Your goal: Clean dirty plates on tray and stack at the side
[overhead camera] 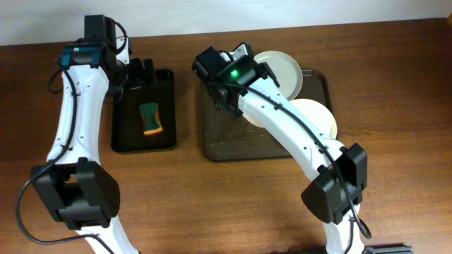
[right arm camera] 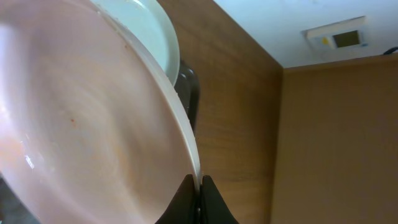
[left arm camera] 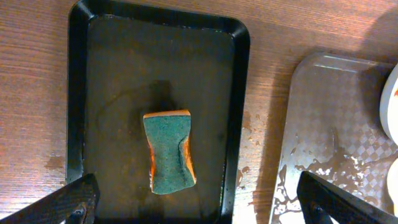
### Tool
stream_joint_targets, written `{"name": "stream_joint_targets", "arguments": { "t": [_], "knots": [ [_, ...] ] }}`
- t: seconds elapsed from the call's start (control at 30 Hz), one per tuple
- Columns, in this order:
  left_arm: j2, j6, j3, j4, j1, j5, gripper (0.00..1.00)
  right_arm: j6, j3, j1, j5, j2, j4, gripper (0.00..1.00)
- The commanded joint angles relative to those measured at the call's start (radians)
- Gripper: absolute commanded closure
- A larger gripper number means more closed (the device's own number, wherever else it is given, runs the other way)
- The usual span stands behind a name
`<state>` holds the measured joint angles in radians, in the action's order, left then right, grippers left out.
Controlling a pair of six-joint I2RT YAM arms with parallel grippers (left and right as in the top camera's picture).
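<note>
Dirty plate (right arm camera: 93,124), faintly orange-smeared, is being held tilted over the tray (overhead camera: 226,144), centre of the overhead frame. Its rim is being pinched by the right gripper (right arm camera: 199,190), jaws clamped on it. Second plate (overhead camera: 282,70) is lying upper right on the tray, third plate (overhead camera: 316,116) at its right edge. Left gripper (left arm camera: 199,199) is being held over the black tray (left arm camera: 112,74), jaws wide apart, sponge (left arm camera: 169,152) beneath.

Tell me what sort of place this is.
Probably an indoor robot test bench set up for dishwashing: a wooden table, a sponge in a black tray, and a wet brown tray with plates.
</note>
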<state>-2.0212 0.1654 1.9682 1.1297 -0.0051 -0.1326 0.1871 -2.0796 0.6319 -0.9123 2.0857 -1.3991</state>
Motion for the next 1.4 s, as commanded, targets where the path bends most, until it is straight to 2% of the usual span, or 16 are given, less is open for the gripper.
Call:
{"name": "stream_joint_targets", "arguments": {
  "t": [0.0, 0.2, 0.27, 0.37, 0.47, 0.53, 0.6, 0.7, 0.97, 1.0, 1.03, 1.07, 1.17, 1.23, 1.3, 1.37],
  "knots": [
    [0.011, 0.009, 0.011, 0.002, 0.002, -0.013, 0.00, 0.000, -0.024, 0.011, -0.145, -0.021, 0.006, 0.96],
    [0.011, 0.009, 0.011, 0.002, 0.002, -0.013, 0.00, 0.005, -0.024, 0.031, -0.220, -0.021, 0.013, 0.96],
    [0.011, 0.009, 0.011, 0.002, 0.002, -0.013, 0.00, 0.005, -0.024, 0.029, -0.110, -0.021, 0.027, 0.96],
    [0.011, 0.009, 0.011, 0.002, 0.002, -0.013, 0.00, 0.005, -0.024, -0.103, 0.369, -0.021, 0.087, 0.96],
    [0.011, 0.009, 0.011, 0.002, 0.002, -0.013, 0.00, 0.005, -0.024, -0.438, 0.922, -0.021, 0.089, 0.96],
    [0.011, 0.009, 0.011, 0.002, 0.002, -0.013, 0.00, 0.004, -0.023, -0.695, 1.168, -0.021, 0.083, 0.96],
    [0.011, 0.009, 0.011, 0.002, 0.002, -0.013, 0.00, 0.005, 0.006, -0.946, 1.182, -0.019, 0.082, 0.96],
    [0.011, 0.009, 0.011, 0.002, 0.002, -0.013, 0.00, 0.005, 0.092, -1.122, 1.131, -0.018, 0.141, 0.96],
    [0.011, 0.009, 0.011, 0.002, 0.002, -0.013, 0.00, 0.088, 0.434, -1.209, 0.912, -0.008, 0.541, 0.96],
    [0.011, 0.009, 0.011, 0.002, 0.002, -0.013, 0.00, 0.087, 0.434, -1.208, 0.916, -0.007, 0.545, 0.81],
    [0.011, 0.009, 0.011, 0.002, 0.002, -0.013, 0.00, 0.085, 0.434, -1.208, 0.947, -0.007, 0.543, 0.25],
    [0.011, 0.009, 0.011, 0.002, 0.002, -0.013, 0.00, 0.064, 0.426, -1.209, 0.993, -0.007, 0.531, 0.02],
    [0.011, 0.009, 0.011, 0.002, 0.002, -0.013, 0.00, 0.051, 0.211, -1.183, 1.090, -0.008, 0.347, 0.02],
    [0.011, 0.009, 0.011, 0.002, 0.002, -0.013, 0.00, -0.127, 0.025, -1.096, 1.234, -0.008, 0.218, 0.02],
    [0.011, 0.009, 0.011, 0.002, 0.002, -0.013, 0.00, -0.159, -0.048, -0.945, 1.267, -0.007, 0.232, 0.02],
    [0.011, 0.009, 0.011, 0.002, 0.002, -0.013, 0.00, -0.188, -0.019, -0.772, 1.152, 0.026, 0.344, 0.00]
  ]
}}
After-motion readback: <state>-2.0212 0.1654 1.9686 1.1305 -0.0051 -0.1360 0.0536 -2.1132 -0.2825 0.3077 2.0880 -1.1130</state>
